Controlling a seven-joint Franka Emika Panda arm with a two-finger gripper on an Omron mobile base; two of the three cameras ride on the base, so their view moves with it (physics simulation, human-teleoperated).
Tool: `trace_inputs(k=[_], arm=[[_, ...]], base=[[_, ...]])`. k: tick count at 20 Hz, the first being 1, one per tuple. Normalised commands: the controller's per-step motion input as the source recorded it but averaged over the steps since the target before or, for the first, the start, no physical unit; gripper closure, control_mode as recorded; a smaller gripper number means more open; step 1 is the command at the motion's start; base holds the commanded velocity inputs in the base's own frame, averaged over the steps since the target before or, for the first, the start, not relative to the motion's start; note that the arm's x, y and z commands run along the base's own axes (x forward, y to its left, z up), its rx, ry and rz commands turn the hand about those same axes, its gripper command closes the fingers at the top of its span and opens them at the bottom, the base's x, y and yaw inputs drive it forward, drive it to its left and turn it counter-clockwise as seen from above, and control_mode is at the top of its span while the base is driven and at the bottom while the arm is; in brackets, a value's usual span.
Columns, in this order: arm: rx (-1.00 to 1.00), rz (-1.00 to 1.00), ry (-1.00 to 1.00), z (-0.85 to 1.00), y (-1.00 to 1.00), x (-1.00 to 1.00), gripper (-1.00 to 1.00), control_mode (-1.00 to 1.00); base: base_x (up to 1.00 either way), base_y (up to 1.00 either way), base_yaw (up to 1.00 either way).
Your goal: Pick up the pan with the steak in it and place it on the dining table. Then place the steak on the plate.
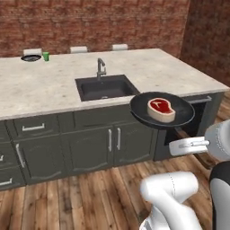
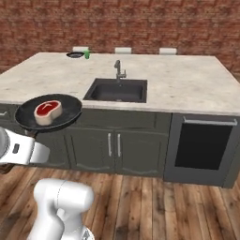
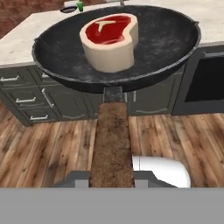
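Observation:
The black pan [image 1: 183, 117] [image 2: 71, 111] [image 3: 168, 41] hangs level in the air over the wood floor, just in front of the dining table [image 1: 45, 87] [image 2: 187, 84]. The steak [image 1: 161, 109] [image 2: 47, 111] [image 3: 110, 39] lies in the middle of it, red side up. My gripper [image 3: 112, 176] is shut on the middle of the brown wooden handle [image 3: 112, 135], one finger on each side. The plate [image 1: 31, 58] [image 2: 75, 55] [image 3: 69, 6] sits at the table's far left corner, well away from the pan.
A green cup [image 1: 46, 56] [image 2: 87, 54] stands beside the plate. A dark sink [image 1: 107, 87] [image 2: 118, 90] with a faucet [image 1: 101, 68] is set in the table's middle. A black-fronted appliance [image 2: 204, 147] fills the base at right. Stools line the far side.

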Motion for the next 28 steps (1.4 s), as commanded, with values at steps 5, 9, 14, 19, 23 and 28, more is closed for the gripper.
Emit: trace_inputs(k=[5, 9, 14, 19, 23, 28], arm=[[0.0, 0.0, 0.0, 0.0, 0.0, 0.0, 1.0, 1.0], [0.0, 0.0, 0.0, 0.0, 0.0, 0.0, 1.0, 1.0], [0.0, 0.0, 0.0, 0.0, 0.0, 0.0, 1.0, 1.0], [0.0, 0.0, 0.0, 0.0, 0.0, 0.0, 1.0, 1.0], [0.0, 0.0, 0.0, 0.0, 0.0, 0.0, 1.0, 1.0], [0.0, 0.0, 0.0, 0.0, 0.0, 0.0, 1.0, 1.0]], base=[[0.0, 0.77, 0.11], [0.0, 1.0, 0.07], [0.0, 1.0, 0.05], [0.0, 1.0, 0.04], [0.0, 1.0, 0.02], [0.0, 1.0, 0.01]])
